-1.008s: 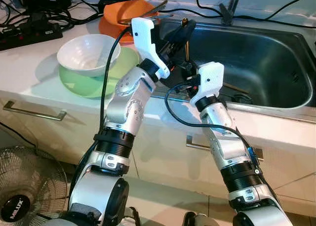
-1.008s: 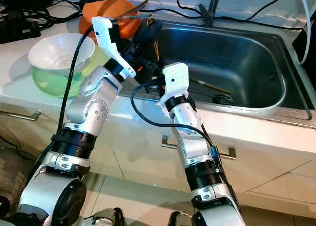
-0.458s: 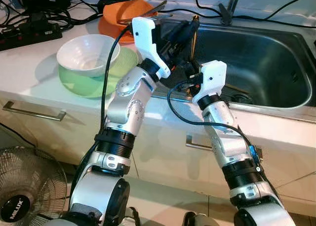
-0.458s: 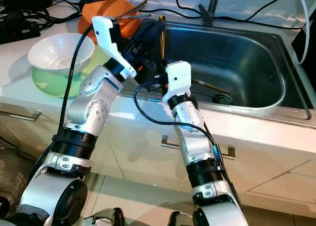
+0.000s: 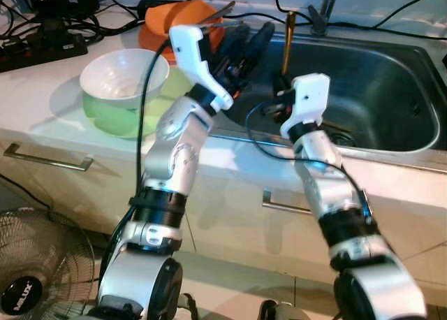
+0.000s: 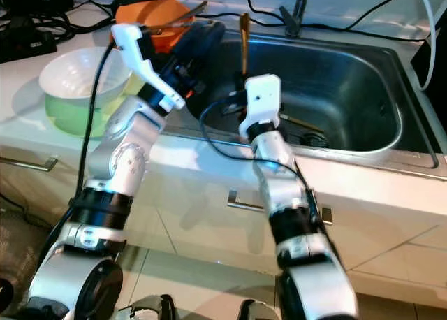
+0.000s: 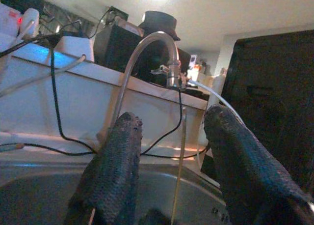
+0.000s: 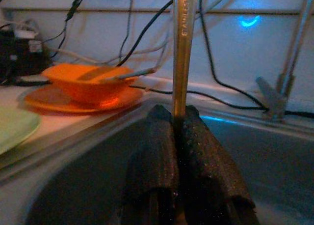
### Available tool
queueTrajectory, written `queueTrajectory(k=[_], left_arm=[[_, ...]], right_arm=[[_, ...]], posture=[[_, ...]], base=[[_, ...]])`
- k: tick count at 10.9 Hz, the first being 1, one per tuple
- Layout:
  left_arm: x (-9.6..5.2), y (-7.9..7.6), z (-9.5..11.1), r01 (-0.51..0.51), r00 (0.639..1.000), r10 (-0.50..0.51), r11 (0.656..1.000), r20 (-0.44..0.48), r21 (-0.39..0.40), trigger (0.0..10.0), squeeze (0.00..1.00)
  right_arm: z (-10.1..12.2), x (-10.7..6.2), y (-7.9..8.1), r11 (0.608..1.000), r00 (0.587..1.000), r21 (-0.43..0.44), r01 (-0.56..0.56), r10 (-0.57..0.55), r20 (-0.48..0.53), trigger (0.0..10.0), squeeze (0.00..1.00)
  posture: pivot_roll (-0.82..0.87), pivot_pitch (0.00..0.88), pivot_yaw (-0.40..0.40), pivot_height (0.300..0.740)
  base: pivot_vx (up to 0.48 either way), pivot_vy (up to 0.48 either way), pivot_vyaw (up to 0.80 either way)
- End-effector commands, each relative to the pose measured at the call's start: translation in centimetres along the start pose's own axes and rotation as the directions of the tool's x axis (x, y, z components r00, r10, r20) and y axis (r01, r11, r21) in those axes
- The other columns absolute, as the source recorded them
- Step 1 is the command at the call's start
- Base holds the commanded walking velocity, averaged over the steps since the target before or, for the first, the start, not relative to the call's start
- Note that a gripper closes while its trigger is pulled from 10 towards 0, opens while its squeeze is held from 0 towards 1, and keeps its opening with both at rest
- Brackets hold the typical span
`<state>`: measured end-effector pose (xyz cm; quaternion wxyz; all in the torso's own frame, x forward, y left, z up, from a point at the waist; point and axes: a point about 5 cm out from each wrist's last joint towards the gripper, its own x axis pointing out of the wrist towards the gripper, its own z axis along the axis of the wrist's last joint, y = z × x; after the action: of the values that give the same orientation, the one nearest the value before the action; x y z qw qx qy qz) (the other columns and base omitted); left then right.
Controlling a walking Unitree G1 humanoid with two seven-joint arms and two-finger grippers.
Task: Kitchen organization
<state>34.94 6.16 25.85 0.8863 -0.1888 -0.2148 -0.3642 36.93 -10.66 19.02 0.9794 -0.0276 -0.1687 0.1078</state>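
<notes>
right gripper [image 8: 179,124] clamped on slim brass-coloured metal utensil handle [image 8: 183,48], long axis vertical, free end up, over steel sink [image 5: 391,75]. left gripper [image 7: 171,136] fingers spread, empty.

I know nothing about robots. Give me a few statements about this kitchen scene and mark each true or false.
1. The right gripper is shut on a gold utensil held upright over the sink. True.
2. The left gripper is clamped on a spoon. False: its fingers are apart, holding nothing.
3. A white bowl sits on a green plate. True.
4. The orange bowl lies inside the sink. False: it stands on an orange plate on the counter.
5. A fan stands on the floor. True.
</notes>
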Motion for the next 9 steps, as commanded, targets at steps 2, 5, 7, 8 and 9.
queueTrajectory(k=[2,5,7,8,9], left_arm=[[-2.1,1.0,-1.0,-0.069,0.995,0.071,0.997,-0.073,0.025,10.0,0.00],[-6.6,1.5,-3.5,-0.127,0.956,0.147,0.987,-0.253,0.095,10.0,0.00],[-8.1,1.1,-4.9,-0.084,0.912,0.143,0.983,-0.384,0.165,10.0,0.00],[-8.6,0.4,-5.3,-0.062,0.902,0.122,0.986,-0.415,0.154,10.0,0.00],[-8.9,-0.2,-5.7,-0.042,0.889,0.103,0.989,-0.446,0.145,10.0,0.00]], right_arm=[[0.2,1.3,-1.6,0.997,0.997,-0.039,0.073,-0.074,-0.017,10.0,0.00],[-0.2,2.5,-4.1,0.986,0.980,-0.045,0.159,-0.163,-0.114,10.0,0.00],[-1.2,2.5,-4.3,0.985,0.967,-0.082,0.152,-0.166,-0.192,10.0,0.00],[-1.5,2.4,-4.5,0.984,0.960,-0.088,0.158,-0.174,-0.221,10.0,0.00],[-1.6,2.5,-4.6,0.982,0.953,-0.092,0.165,-0.183,-0.240,10.0,0.00]], posture=[[0.09,0.095,0.036,0.740],[0.10,0.089,0.032,0.740],[0.12,0.081,0.023,0.740],[0.13,0.077,0.018,0.740],[0.14,0.080,0.011,0.740]], base=[[0.000,0.000,0.00],[0.000,0.000,0.00],[0.000,0.000,0.00],[0.000,0.000,0.00],[0.000,0.000,0.00]])
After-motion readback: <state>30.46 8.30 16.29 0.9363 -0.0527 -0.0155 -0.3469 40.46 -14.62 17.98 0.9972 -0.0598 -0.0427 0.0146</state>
